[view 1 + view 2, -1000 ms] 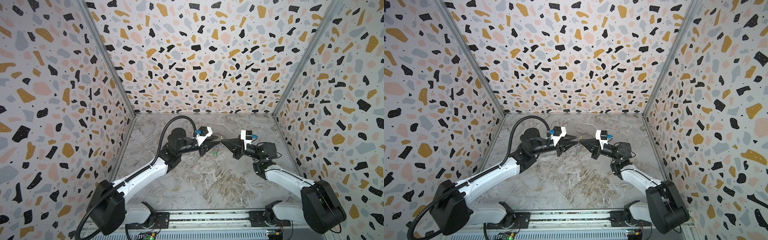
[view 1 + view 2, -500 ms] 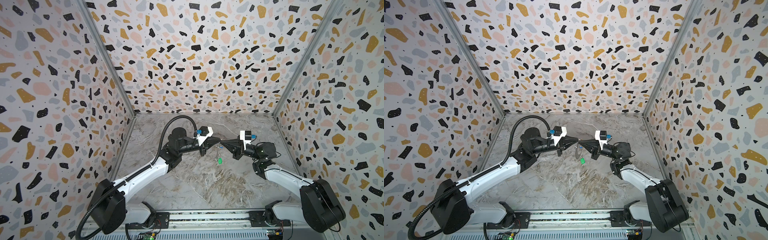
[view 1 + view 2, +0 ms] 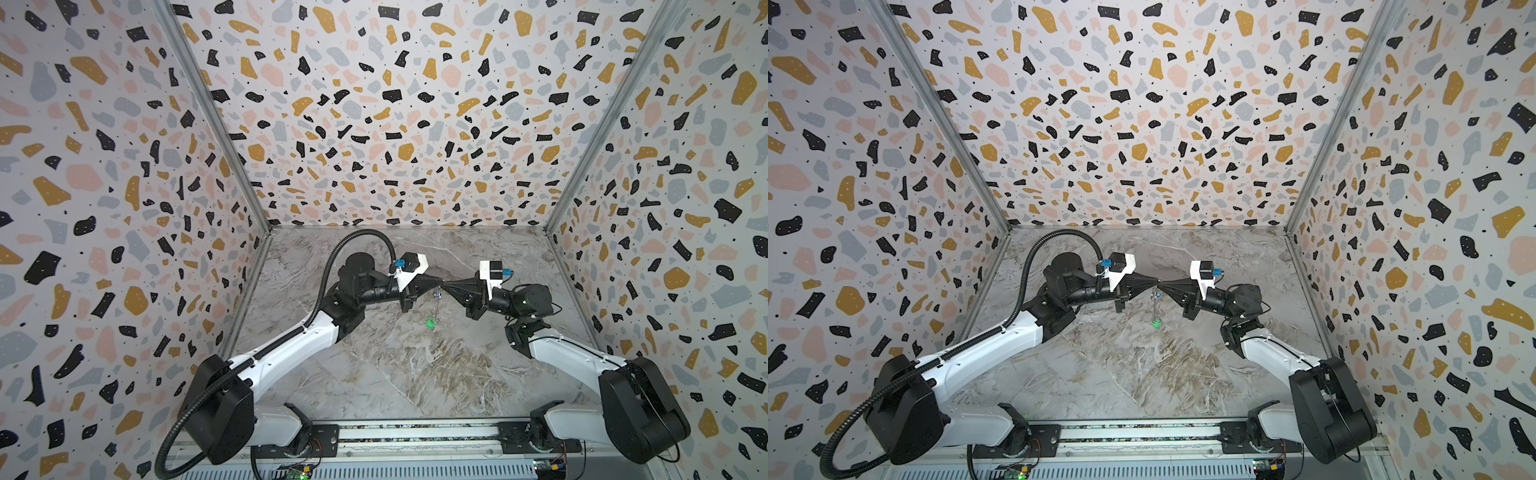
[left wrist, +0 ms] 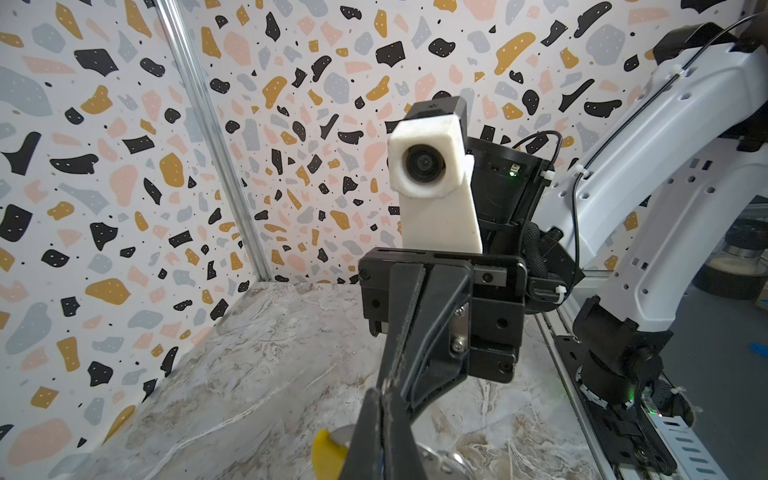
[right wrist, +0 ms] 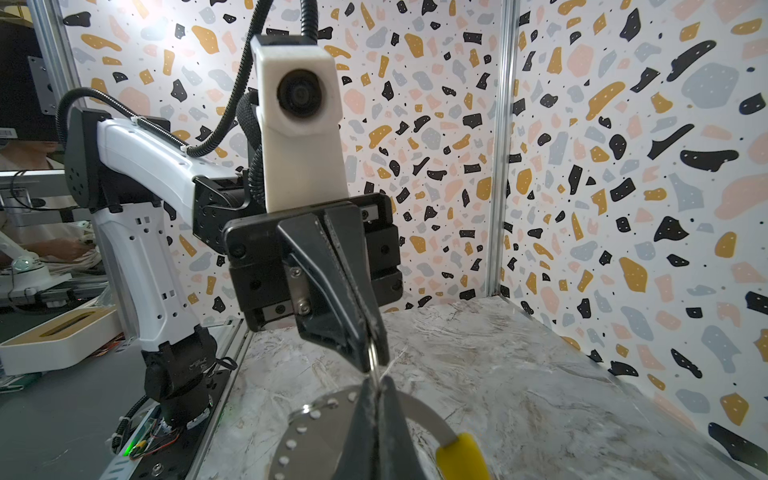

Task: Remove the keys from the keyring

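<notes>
The left hand [image 3: 437,285] and right hand [image 3: 445,286] meet tip to tip, each clenched on the one keyring [image 3: 435,306], which hangs over the worktop's [image 3: 395,374] middle, nearer its back edge. It carries two keys: a blue-tagged key [image 3: 436,294] high, a green-tagged key [image 3: 430,322] lowest.

We see marble-look tabletop [image 3: 415,374], grey with brownish veins, boxed by terrazzo walls [image 3: 395,124] on three sides, metal rail [image 3: 415,432] along near edge.
</notes>
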You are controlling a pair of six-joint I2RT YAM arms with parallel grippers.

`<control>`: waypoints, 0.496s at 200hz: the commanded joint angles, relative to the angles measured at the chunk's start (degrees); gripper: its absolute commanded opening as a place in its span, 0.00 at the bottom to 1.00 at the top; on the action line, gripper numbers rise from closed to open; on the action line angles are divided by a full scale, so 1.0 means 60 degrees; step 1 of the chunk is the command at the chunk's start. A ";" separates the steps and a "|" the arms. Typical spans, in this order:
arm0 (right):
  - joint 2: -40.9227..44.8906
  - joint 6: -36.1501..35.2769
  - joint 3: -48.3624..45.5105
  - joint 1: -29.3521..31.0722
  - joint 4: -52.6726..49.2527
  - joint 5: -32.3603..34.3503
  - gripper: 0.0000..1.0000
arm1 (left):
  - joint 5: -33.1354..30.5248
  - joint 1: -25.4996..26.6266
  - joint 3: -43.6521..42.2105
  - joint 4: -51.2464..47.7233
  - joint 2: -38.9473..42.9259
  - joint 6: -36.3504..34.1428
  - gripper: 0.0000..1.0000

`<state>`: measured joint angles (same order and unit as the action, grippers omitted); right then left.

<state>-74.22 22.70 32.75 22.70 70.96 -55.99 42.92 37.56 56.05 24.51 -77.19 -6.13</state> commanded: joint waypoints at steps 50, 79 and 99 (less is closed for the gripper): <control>0.1849 -0.3219 0.0787 -0.0947 -0.4393 0.0037 0.31 | -0.0059 0.0024 0.2492 -0.4702 -0.0462 -0.2757 0.00; 0.2362 -0.5821 0.1847 -0.0985 -0.8166 0.0275 0.32 | -0.0172 0.0024 0.3656 -0.6666 -0.0916 -0.3770 0.00; 0.2326 -0.6332 0.2226 -0.0985 -0.9149 0.0217 0.31 | -0.0249 0.0038 0.4259 -0.7575 -0.1185 -0.4213 0.00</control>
<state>-60.88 -4.75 42.83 16.78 32.05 -54.78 41.80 37.67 77.36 -10.59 -82.96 -24.95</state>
